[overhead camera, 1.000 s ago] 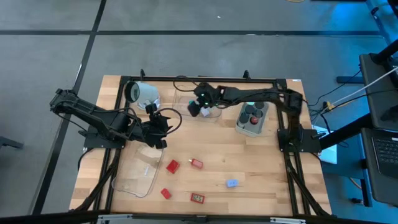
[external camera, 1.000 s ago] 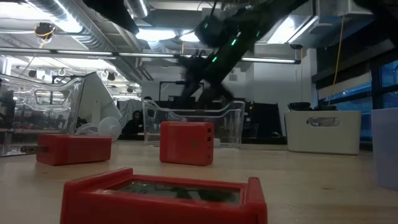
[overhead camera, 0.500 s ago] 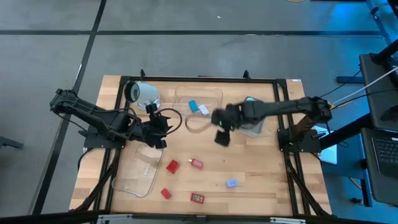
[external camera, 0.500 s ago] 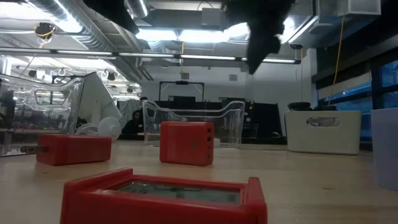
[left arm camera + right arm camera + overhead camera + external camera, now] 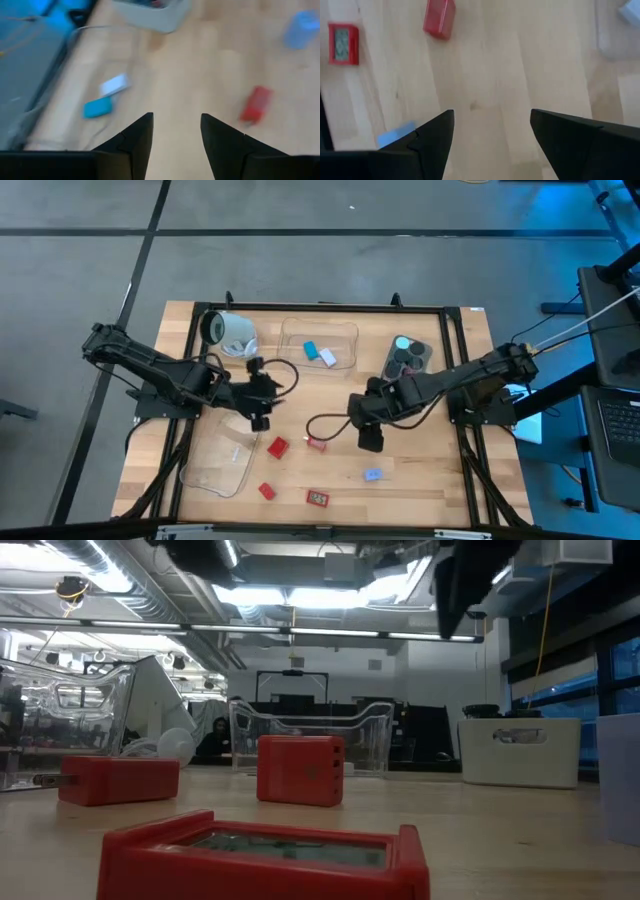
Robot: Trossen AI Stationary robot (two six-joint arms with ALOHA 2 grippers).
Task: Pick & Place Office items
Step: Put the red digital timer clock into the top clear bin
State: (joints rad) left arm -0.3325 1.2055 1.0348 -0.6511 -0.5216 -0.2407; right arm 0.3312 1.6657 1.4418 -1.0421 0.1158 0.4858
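Note:
Four red blocks lie on the wood: one (image 5: 277, 447), one (image 5: 317, 443), one (image 5: 266, 490), and a flat one (image 5: 318, 498). A blue block (image 5: 373, 475) rests near them. A teal block (image 5: 310, 349) and a pale piece (image 5: 328, 357) lie in the far clear tray (image 5: 345, 332). Round knobs (image 5: 405, 361) sit in the grey tub (image 5: 390, 368). My left gripper (image 5: 259, 408) (image 5: 175, 117) is open, above the table just far of the red blocks. My right gripper (image 5: 370, 442) (image 5: 492, 112) is open, hovering right of the red block (image 5: 439, 17) and far of the blue block (image 5: 395, 135).
A white mug (image 5: 232, 330) lies on its side at the far left. A second clear tray (image 5: 222, 465) sits at the near left. A dark cable (image 5: 325, 420) loops over the table's middle. Bare wood spreads at the near right.
My right gripper has swung away from the far clear tray toward the near edge, ending over the table's middle beside the red blocks; the teal block and pale piece now show in that tray. My left gripper has shifted slightly right and toward the near edge.

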